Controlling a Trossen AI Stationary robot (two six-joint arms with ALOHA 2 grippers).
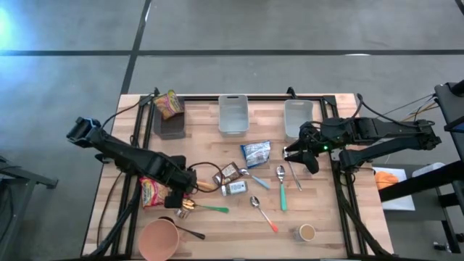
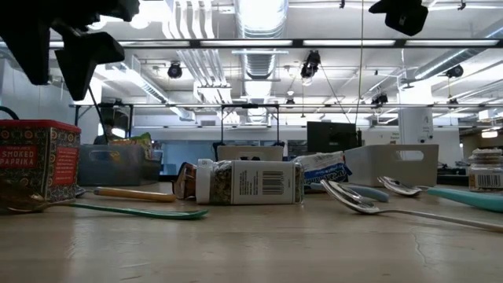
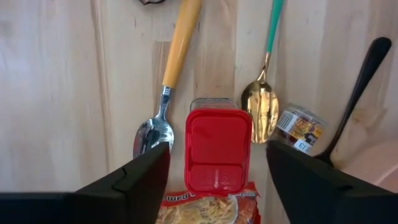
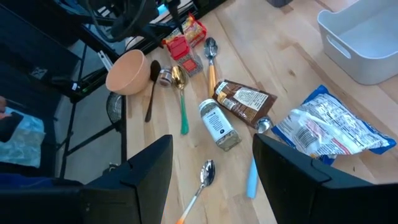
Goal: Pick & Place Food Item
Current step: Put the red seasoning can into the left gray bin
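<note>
Wooden planks make up the table (image 1: 319, 210), which is strewn with spoons, packets and jars, with three bins along the far edge. One yellow-red food packet (image 1: 168, 104) already sits in the dark bin (image 1: 170, 125) at the far left, so I'd judge part of the sorting done; the two clear bins (image 1: 233, 114) look empty from above. The left gripper (image 3: 217, 180) hovers low over the red paprika tin (image 3: 218, 151), fingers spread apart on either side of it and nothing clamped yet, so this pick has not been made. That tin stands at the table's near left, beside a noodle packet (image 1: 151, 190); in the wrist view its red lid faces the camera, so its long axis seems to run upright, with a gold spoon (image 3: 260, 102) just beside it. Over by the far right bin, the right gripper (image 4: 211, 180) waits above the table, its fingers parted and empty.
</note>
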